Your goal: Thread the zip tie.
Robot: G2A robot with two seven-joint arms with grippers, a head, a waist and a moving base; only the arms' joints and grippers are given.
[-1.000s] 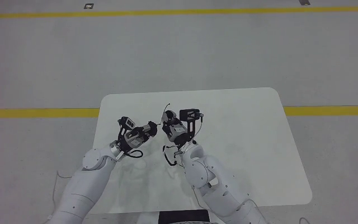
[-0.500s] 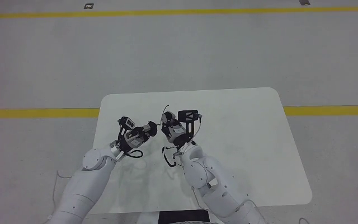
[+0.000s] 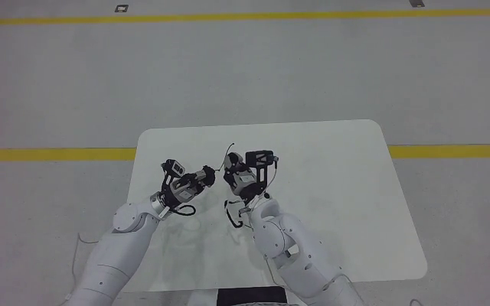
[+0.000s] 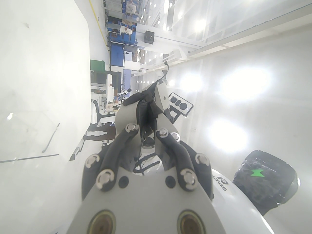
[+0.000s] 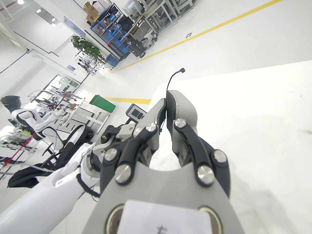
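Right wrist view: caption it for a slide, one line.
Right pincer shut on the black zip tie, its head end poking out over the white table.

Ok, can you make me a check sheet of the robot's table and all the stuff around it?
Surface: white table with rounded corners.
Job's things: black zip tie, one end sticking out past the right pincer's tips, above the table.
Clutter: nothing seen.
Pincers: right pincer shut on the zip tie; left pincer shut, close beside it, and what it holds cannot be told.
Cables: black cable loop at the right wrist, another at the left wrist.
Surroundings: grey floor with yellow lines; green bin and blue shelving farther off.
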